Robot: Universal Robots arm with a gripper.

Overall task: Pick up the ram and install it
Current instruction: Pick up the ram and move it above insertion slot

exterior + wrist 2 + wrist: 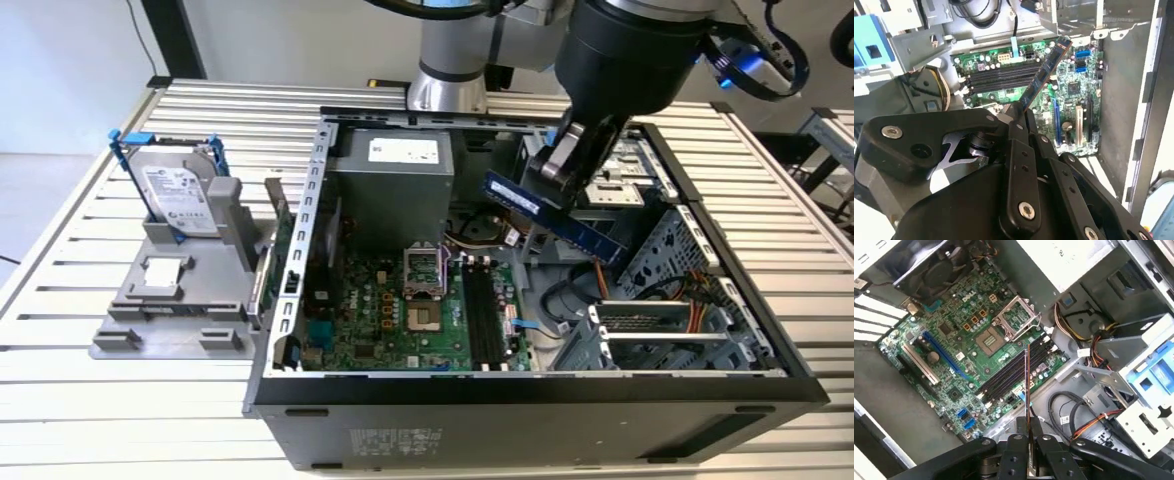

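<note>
The ram [554, 215] is a long, narrow, dark stick held tilted in the air above the open computer case [287, 290], over the motherboard [400, 310]. My gripper [567, 165] is shut on the ram near its middle. In the second wrist view the ram [1044, 75] sticks out from the gripper [1018, 114] toward the black memory slots [999, 77]. In the first wrist view the ram [1027, 385] shows edge-on, rising from the gripper [1028, 432] above the memory slots [1011, 372]. The slots [483, 315] lie below the ram, apart from it.
A silver hard drive in a blue frame [174, 190] stands on a grey holder [174, 300] at the exterior view's left, outside the case. Inside are the power supply [394, 170], the processor socket [416, 265], cable bundles [581, 295] and drive bays [667, 330].
</note>
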